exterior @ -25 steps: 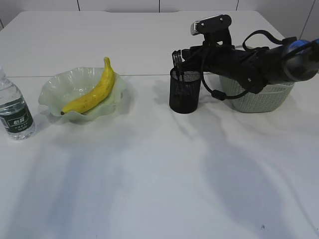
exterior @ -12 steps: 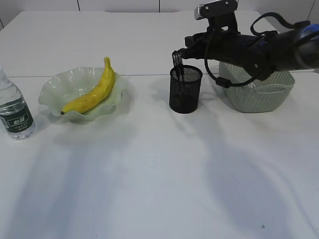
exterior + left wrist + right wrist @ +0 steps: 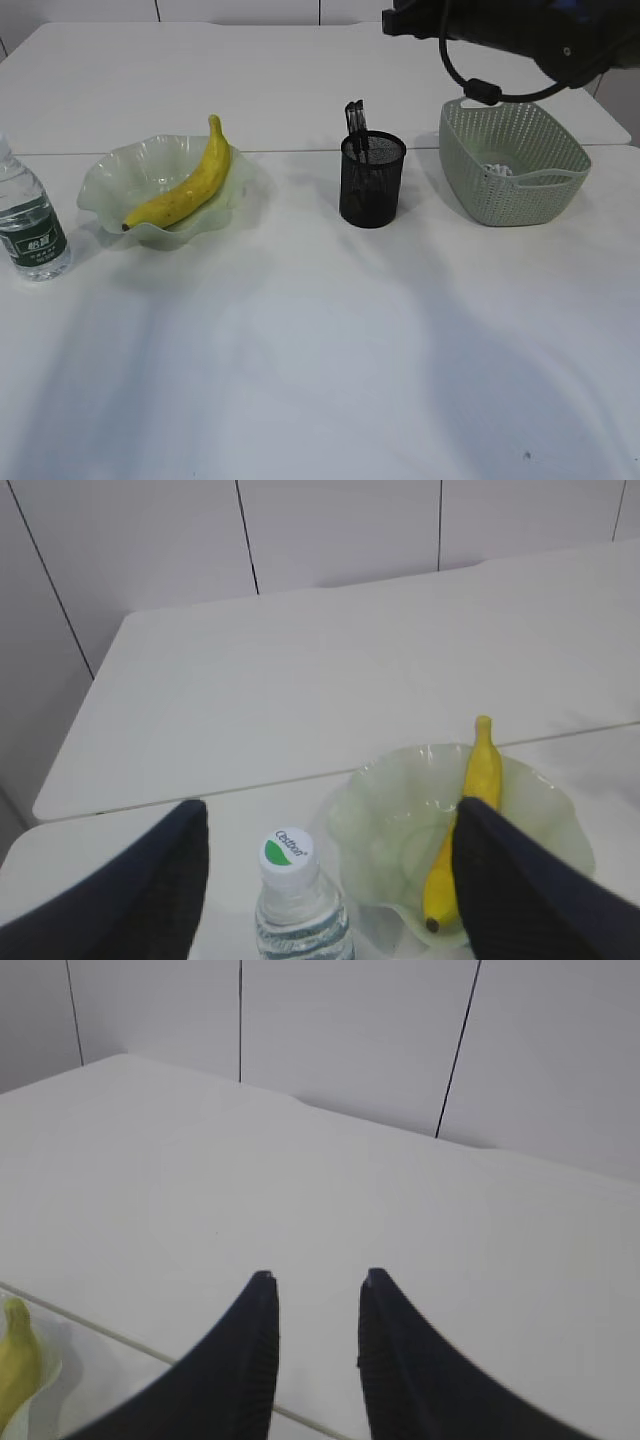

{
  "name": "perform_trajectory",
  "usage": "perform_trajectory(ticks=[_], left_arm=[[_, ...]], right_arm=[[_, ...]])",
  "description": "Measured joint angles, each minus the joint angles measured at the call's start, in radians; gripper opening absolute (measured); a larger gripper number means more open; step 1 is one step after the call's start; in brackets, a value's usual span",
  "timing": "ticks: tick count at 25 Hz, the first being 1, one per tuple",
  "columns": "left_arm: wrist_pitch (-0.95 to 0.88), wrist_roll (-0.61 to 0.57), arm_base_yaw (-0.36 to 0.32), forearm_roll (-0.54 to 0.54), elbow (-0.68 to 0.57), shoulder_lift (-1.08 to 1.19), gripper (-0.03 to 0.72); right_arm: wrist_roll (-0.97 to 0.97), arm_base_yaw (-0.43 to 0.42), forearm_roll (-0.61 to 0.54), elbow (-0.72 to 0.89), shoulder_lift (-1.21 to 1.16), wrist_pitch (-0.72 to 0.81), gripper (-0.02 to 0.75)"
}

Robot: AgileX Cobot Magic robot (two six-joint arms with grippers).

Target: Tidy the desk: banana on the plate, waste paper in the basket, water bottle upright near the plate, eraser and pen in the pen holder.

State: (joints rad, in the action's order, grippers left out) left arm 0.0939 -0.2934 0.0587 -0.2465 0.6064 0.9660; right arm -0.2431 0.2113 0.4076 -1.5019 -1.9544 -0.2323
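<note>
Black mesh pen holder, scalloped glass plate.

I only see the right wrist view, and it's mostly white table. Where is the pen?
Observer: The pen stands in the holder.
Operator: Is there paper in the basket?
Observer: Something white, likely the paper, lies inside the basket.
Operator: And the bottle?
Observer: The bottle stands upright, left of the plate.
</note>
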Motion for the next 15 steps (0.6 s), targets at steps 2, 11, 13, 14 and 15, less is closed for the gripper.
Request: perform_trajectory(ticks=[2,11,13,14,15], left_arm=[[0.02,0.0,0.0,0.0,0.0,0.0,0.538],[0.071,0.0,0.0,-0.019,0.0,0.0,0.538],[0.077,0.0,0.0,-0.019,0.0,0.0,0.538],[0.079,0.0,0.0,-0.017,0.0,0.0,0.537],[0.079,0.0,0.0,-0.012,0.0,0.0,0.538]], right_arm=[[0.0,0.0,0.013,0.0,0.032,0.014,0.21],[-0.002,0.0,0.104,0.0,0.179,0.1,0.21],[-0.002,0.0,0.104,0.0,0.204,0.113,0.21],[-0.002,0.0,0.104,0.0,0.217,0.118,0.21],[-0.002,0.0,0.104,0.0,0.228,0.125,0.21]])
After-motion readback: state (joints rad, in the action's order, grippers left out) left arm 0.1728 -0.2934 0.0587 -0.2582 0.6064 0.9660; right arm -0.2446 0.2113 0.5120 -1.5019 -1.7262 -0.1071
